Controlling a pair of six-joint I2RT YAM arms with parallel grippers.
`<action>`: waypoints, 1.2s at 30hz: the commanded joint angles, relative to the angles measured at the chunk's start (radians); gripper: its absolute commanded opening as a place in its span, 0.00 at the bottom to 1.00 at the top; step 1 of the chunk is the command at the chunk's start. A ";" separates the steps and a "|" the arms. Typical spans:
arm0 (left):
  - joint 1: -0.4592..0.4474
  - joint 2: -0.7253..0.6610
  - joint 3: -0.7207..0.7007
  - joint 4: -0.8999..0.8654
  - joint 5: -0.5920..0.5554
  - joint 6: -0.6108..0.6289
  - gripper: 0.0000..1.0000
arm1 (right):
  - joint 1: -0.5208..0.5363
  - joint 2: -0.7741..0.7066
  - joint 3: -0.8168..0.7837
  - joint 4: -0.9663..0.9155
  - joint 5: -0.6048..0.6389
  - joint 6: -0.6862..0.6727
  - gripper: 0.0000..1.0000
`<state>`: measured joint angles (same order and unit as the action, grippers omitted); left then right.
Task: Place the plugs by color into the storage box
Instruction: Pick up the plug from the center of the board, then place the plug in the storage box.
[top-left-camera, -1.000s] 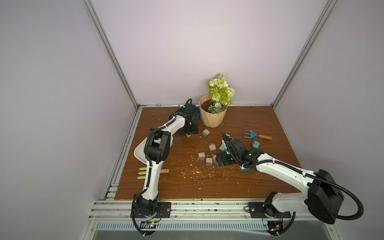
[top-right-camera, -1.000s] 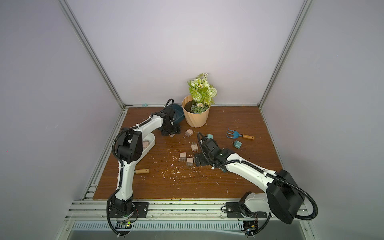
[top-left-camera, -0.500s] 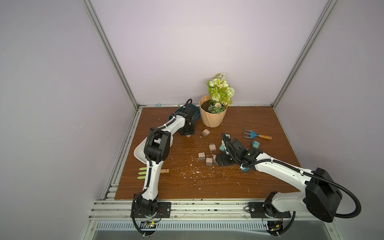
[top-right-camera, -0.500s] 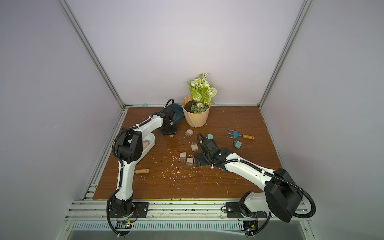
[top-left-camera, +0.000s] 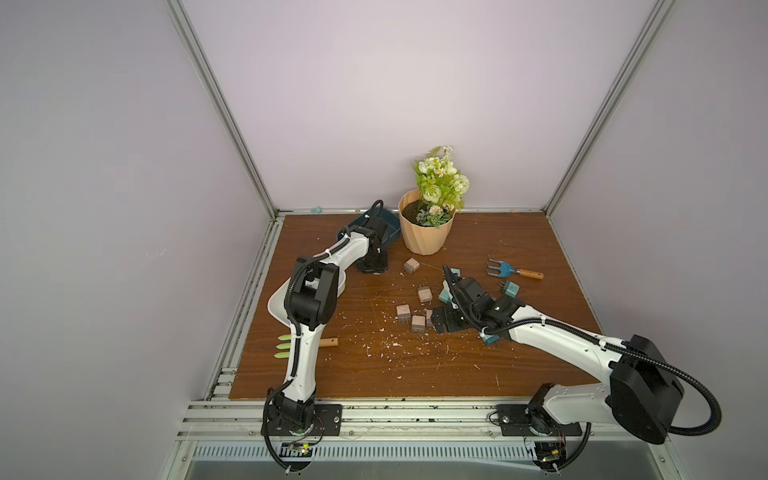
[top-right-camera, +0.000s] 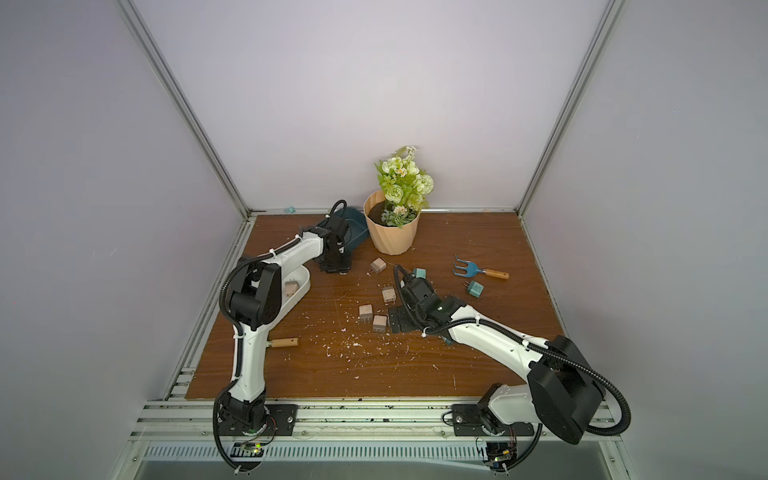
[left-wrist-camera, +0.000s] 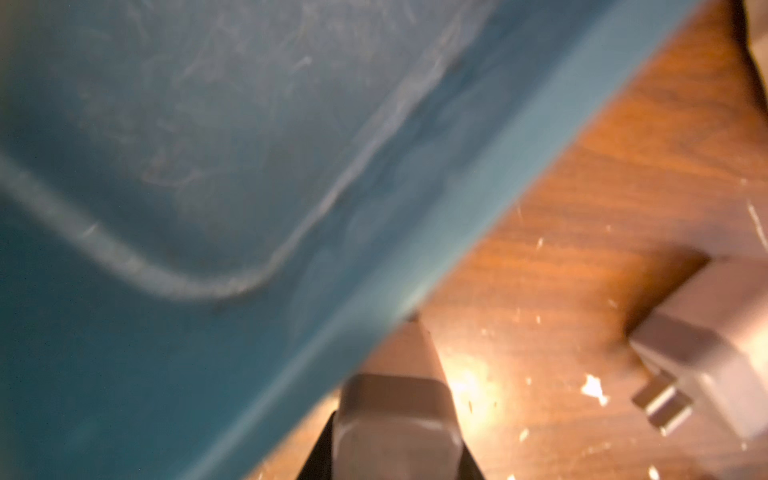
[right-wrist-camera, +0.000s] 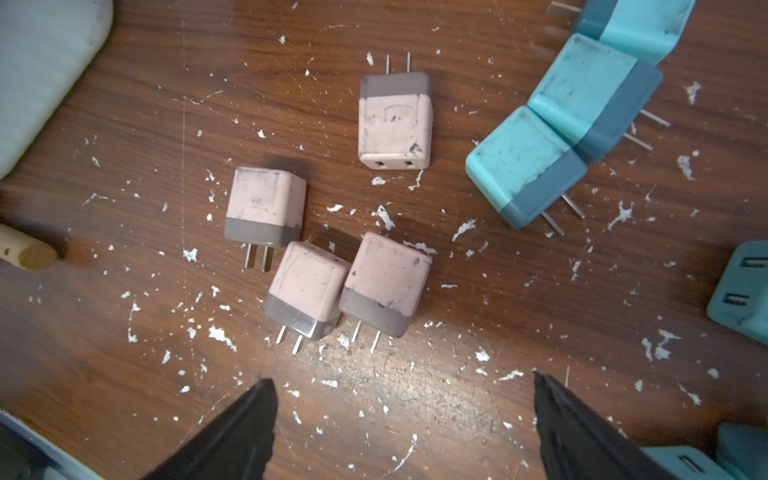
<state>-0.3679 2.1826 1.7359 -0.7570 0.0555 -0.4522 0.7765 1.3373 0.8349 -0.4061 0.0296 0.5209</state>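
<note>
A top view shows us the white oval plastic tray (top-right-camera: 306, 286), at nine o'clock, holding at least one beige-pink cube plug (top-right-camera: 291, 287). At eleven o'clock, beside the dark teal tray (left-wrist-camera: 208, 166), the left claw (top-left-camera: 372, 268) grips another beige-pink plug (left-wrist-camera: 397, 407); the right claw (right-wrist-camera: 405, 415) gapes above four more plugs (right-wrist-camera: 307, 286).

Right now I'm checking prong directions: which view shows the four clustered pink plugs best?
The right wrist view: the four pink plugs sit central and sharp, prongs and sockets clear. In both top views they are tiny, one mostly hidden by the right arm. The left wrist view does not show that cluster.
</note>
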 joint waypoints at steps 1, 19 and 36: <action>-0.005 -0.057 -0.013 -0.019 -0.011 0.005 0.26 | -0.002 0.003 0.014 0.024 0.013 0.011 0.99; -0.026 -0.220 -0.130 -0.042 -0.038 0.008 0.14 | -0.003 -0.006 0.009 0.027 0.012 -0.002 0.99; 0.192 -0.477 -0.325 -0.114 -0.070 0.035 0.11 | -0.003 0.011 0.012 0.042 -0.006 -0.032 0.99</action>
<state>-0.2398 1.7355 1.4395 -0.8318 0.0105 -0.4332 0.7765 1.3384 0.8349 -0.3866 0.0223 0.5034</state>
